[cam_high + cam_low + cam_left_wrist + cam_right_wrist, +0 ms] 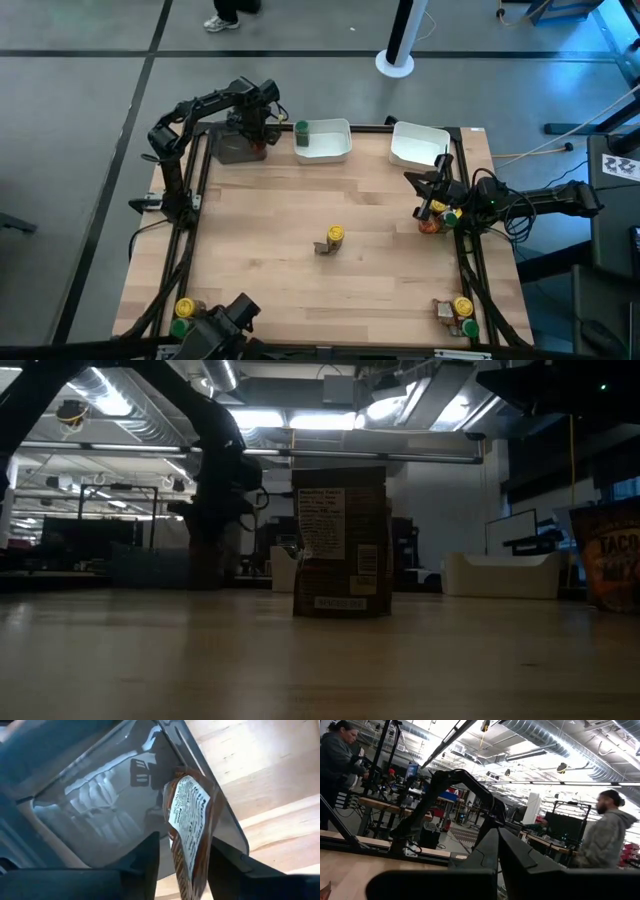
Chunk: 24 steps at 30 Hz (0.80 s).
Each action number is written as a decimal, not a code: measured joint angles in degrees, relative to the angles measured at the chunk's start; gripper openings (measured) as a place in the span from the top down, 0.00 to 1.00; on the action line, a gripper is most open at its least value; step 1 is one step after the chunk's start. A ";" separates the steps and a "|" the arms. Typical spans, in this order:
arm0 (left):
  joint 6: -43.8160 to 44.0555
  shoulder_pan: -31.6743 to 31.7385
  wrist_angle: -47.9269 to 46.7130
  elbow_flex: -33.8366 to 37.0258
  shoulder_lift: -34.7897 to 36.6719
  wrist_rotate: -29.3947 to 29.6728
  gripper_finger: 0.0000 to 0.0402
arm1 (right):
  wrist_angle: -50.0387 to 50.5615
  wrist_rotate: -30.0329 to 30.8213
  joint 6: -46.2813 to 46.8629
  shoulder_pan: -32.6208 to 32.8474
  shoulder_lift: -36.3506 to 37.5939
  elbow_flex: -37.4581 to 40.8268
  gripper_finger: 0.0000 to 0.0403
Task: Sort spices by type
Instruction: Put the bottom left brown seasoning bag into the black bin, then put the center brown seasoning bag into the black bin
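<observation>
The left gripper (262, 135) is seen over the dark tray (232, 148) at the far left corner of the table (300, 230). In the left wrist view a brown spice packet (192, 827) stands between its fingers (150, 855), long axis running along them and label side showing. A gap shows between the packet and one finger, so the fingers look part-spread around it (whether it is gripped or already let go cannot be told). The packet hangs directly above the tray's floor, so the release is judged to turn on that vertical line alone.

The right gripper (432, 205) is held at the right edge, fingers pressed together on nothing, just beside a cluster of jars (440, 220). A green-lidded jar (302, 130) is lodged at the edge of the near white tray (325, 142); a second white tray (415, 145) lies to its right.

A yellow-lidded jar (336, 235) and a packet (340, 540) sit mid-table, with more jars at the near-left corner (183, 315) and near-right corner (460, 312). The mid-table pair is judged about equally distant from either arm.
</observation>
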State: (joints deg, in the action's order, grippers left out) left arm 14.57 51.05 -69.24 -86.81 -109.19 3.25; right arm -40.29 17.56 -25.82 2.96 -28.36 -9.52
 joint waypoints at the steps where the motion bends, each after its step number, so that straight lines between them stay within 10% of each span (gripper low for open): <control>1: 0.00 0.00 -0.81 -0.58 0.02 0.00 0.67 | 0.00 0.00 0.02 0.00 -0.02 0.00 0.96; 24: 0.17 -8.04 -12.90 -12.63 14.59 0.68 0.63 | 0.00 -0.02 0.02 0.00 -0.02 0.00 0.96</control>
State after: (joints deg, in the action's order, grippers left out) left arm 14.74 43.00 -82.14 -99.44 -94.60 3.93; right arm -40.29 17.54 -25.80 2.96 -28.38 -9.52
